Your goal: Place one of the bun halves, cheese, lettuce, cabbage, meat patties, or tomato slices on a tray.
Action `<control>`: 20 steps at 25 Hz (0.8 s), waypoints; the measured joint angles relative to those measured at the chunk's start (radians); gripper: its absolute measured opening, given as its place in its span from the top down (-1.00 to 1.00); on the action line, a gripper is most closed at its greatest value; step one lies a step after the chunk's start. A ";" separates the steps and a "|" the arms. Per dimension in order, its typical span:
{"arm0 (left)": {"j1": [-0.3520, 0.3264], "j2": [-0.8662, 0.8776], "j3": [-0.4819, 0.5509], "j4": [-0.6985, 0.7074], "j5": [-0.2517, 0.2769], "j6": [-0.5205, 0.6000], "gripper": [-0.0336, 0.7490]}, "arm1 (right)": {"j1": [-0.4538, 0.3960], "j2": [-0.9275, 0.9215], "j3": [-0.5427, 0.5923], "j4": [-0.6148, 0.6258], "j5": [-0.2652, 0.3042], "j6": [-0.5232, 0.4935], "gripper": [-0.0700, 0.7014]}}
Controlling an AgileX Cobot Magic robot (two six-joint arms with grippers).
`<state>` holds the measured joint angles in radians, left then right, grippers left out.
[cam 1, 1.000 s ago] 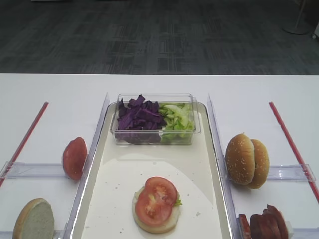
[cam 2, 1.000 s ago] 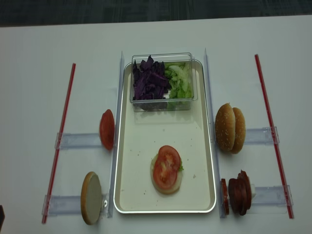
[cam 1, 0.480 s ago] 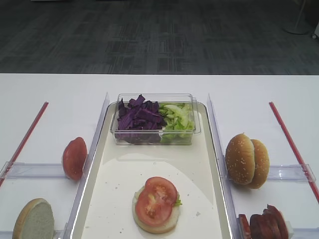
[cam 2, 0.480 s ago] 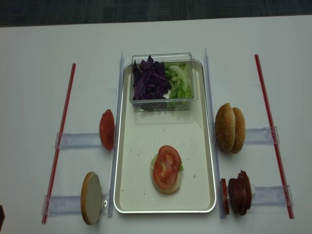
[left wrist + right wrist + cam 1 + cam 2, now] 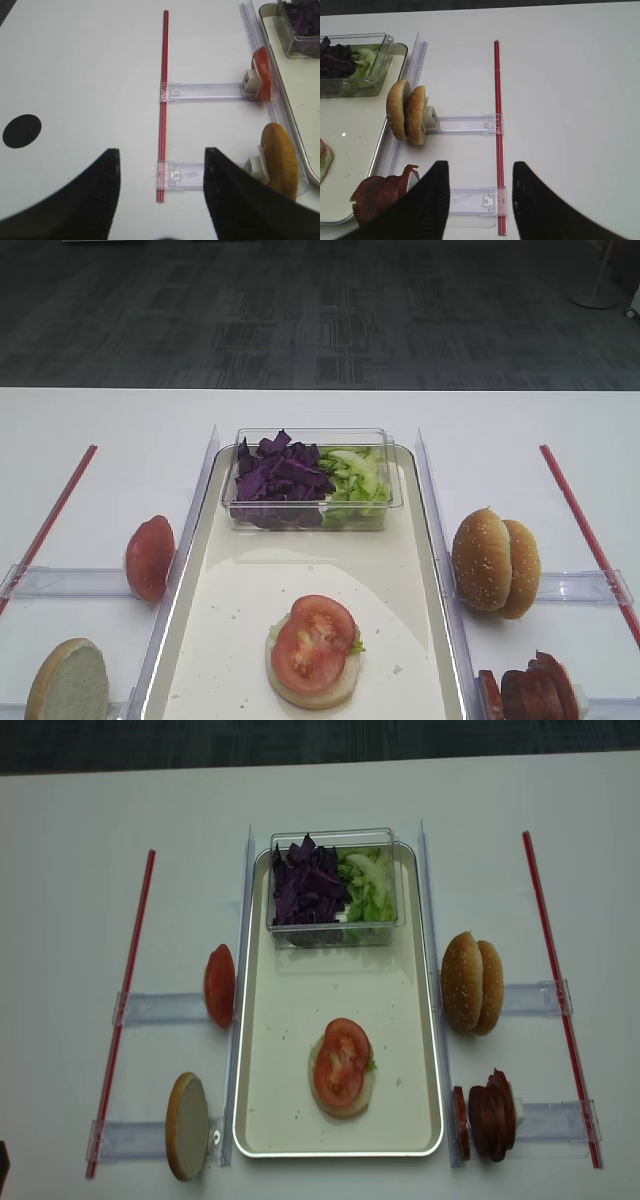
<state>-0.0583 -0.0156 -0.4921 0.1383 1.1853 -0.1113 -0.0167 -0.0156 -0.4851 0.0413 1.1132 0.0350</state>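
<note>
Since the meat patties (image 5: 382,197) stand on edge just left of the right gripper (image 5: 479,197) (jaws spread, empty), that arm seems nearer; the left gripper (image 5: 162,187) also gapes empty.

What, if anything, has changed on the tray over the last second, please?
Nothing visibly changed. The tomato slice lies on the bun base in the tray, the clear tub sits at its far end, and neither pincer took hold of or released anything.

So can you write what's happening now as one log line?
tomato slice: on bun base, in tray | left gripper: open, empty | right gripper: open, empty
</note>
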 joint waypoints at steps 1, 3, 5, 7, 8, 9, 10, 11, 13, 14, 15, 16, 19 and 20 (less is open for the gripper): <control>0.000 0.000 0.000 0.000 0.000 0.000 -0.01 | 0.000 0.000 0.000 0.000 0.000 0.000 -0.05; 0.000 0.000 0.000 0.000 0.000 0.000 -0.01 | 0.000 0.000 0.000 0.000 0.000 0.000 -0.05; 0.000 0.000 0.000 0.000 0.000 0.000 -0.01 | 0.000 0.000 0.000 0.000 0.000 0.000 -0.05; 0.000 0.000 0.000 0.000 0.000 0.000 -0.01 | 0.000 0.000 0.000 0.000 0.000 0.000 -0.05; 0.000 0.000 0.000 0.000 0.000 0.000 -0.01 | 0.000 0.000 0.000 0.000 0.000 0.000 -0.05; 0.000 0.000 0.000 0.000 0.000 0.000 -0.01 | 0.000 0.000 0.000 0.000 0.000 0.000 -0.05; 0.000 0.000 0.000 0.000 0.000 0.000 -0.01 | 0.000 0.000 0.000 0.000 0.000 0.000 -0.05; 0.000 0.000 0.000 0.000 0.000 0.000 -0.01 | 0.000 0.000 0.000 0.000 0.000 0.000 -0.05; 0.000 0.000 0.000 0.000 0.000 0.000 -0.01 | 0.000 0.000 0.000 0.000 0.000 0.000 -0.05; 0.000 0.000 0.000 0.000 0.000 0.000 0.00 | 0.000 0.000 0.000 0.000 0.000 0.000 -0.05; 0.000 0.000 0.000 0.000 0.000 0.000 -0.01 | 0.000 0.000 0.000 0.000 0.000 0.000 -0.05; 0.000 0.000 0.000 0.000 0.000 0.000 0.00 | 0.000 0.000 0.000 0.000 0.000 0.000 -0.05; 0.000 0.000 0.000 0.000 0.000 0.000 0.00 | 0.000 0.000 0.000 0.000 0.000 0.000 -0.05; 0.000 0.000 0.000 0.000 0.000 0.000 0.00 | 0.000 0.000 0.000 0.000 0.000 0.000 -0.05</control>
<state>-0.0583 -0.0156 -0.4921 0.1383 1.1853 -0.1113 -0.0167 -0.0156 -0.4851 0.0413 1.1132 0.0350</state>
